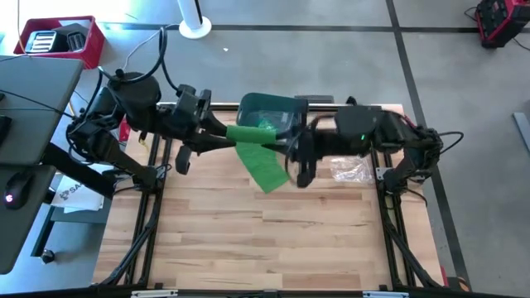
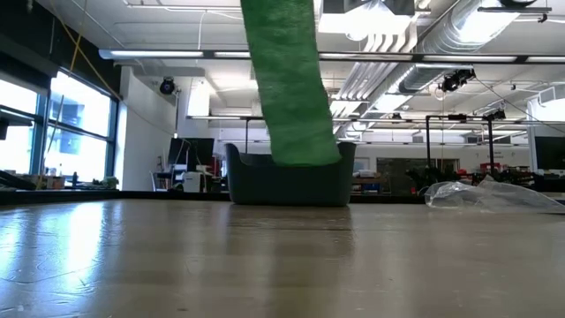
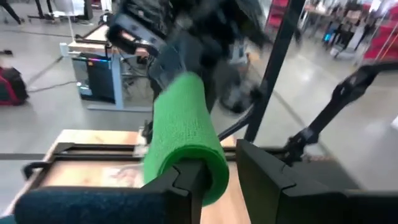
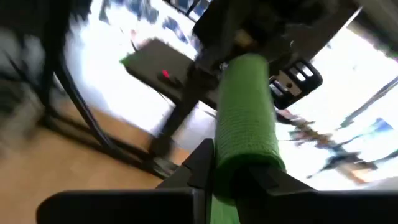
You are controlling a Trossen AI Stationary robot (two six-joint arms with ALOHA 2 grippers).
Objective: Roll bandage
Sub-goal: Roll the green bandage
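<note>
Up above the counter, both sets of jaws meet on one long green strip of stretchy crepe bandage (image 1: pixel 258 154). The left gripper (image 1: pixel 222 135) reaches in from the left, and in the left wrist view its two dark fingers (image 3: pixel 186 180) are parted at the near end of the rolled strip, one inside its hollow and the other clear outside it. The right gripper (image 1: pixel 291 156) comes from the right; in the right wrist view the green band runs between its fingers (image 4: pixel 199 163) and over them, jaws close together on it. Between the two arms the bandage spans a short way, and below the right gripper a loose flat tail hangs down toward the counter, tilted. In the low view this tail (image 2: pixel 290 88) drops from the top edge and ends above the boards; whether its tip touches anything cannot be told.

Behind the hanging tail stands a dark green plastic bin with rounded walls (image 2: pixel 287 184), at the far middle of the light wooden plank counter (image 1: pixel 265 240). A crumpled clear plastic wrapper (image 1: pixel 351 170) lies on the boards to the right of the bin, under the right arm. A red crate (image 1: pixel 60 39) sits well off the counter at the far left.
</note>
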